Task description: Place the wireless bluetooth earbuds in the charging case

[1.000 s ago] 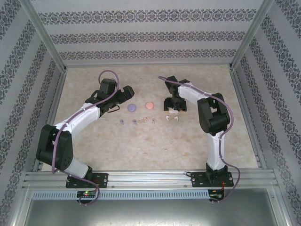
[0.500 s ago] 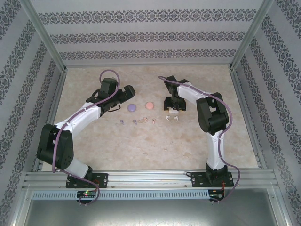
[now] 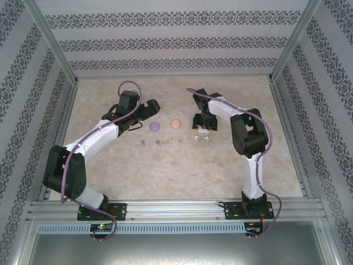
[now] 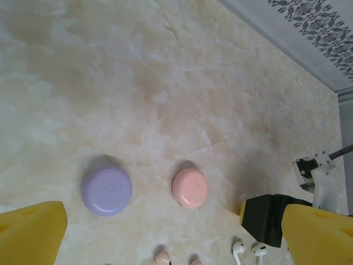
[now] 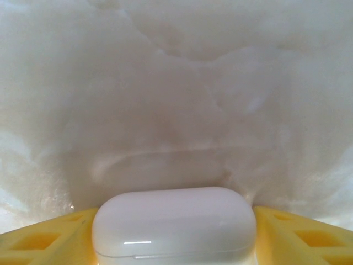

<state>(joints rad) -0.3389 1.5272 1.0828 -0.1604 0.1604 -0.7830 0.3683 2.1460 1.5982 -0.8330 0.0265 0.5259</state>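
Here the left tool [image 4: 174, 229] stands wide apart; the right tool [image 5: 174, 245] brackets the white case [image 5: 174, 218], and I cannot tell whether it is clamped.

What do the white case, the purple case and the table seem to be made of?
White case: probably hard plastic, glossy; a sharp light streak shows on its front. Purple case: likely plastic too, more satin; its sheen is soft and even. Table: a marble-look surface, cream with veins; real stone or printed laminate, I cannot tell.
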